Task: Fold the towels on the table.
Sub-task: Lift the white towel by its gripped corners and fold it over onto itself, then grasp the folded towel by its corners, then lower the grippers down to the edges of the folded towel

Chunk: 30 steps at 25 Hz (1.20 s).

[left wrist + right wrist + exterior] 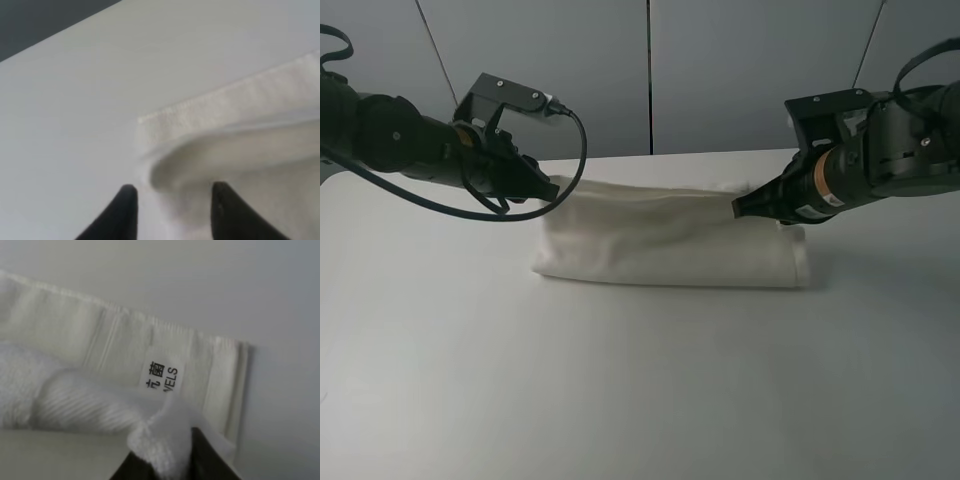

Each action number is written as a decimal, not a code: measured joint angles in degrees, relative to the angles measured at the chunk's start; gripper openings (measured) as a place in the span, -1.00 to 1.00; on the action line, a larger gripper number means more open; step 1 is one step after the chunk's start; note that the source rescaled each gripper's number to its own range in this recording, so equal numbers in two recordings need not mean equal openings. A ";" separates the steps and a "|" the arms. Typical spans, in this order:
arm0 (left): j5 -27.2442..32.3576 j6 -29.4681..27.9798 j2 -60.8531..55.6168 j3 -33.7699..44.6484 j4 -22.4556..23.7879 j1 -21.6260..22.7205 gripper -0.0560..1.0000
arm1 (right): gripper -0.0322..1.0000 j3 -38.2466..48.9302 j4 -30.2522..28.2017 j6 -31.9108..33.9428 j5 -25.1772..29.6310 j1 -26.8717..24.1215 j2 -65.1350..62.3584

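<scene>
The white towel [670, 240] lies on the white table [620, 400], folded into a long band with its upper layer raised at the far edge. My left gripper [552, 193] is at the towel's far left corner. In the left wrist view [172, 200] its fingers stand a little apart with cloth [240, 150] between them. My right gripper [738, 208] is at the far right corner, shut on a pinch of the upper layer [162, 460]. The towel's border band [100, 340] and dark-printed label [162, 376] lie just beyond it.
Grey wall panels [650, 70] stand behind the table's far edge. Both dark arms reach in from the sides, low over the far half of the table.
</scene>
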 joint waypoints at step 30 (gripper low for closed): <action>28.84 -3.54 6.55 -15.87 -4.56 6.43 0.80 | 0.99 0.00 16.47 -8.18 -1.60 0.00 0.00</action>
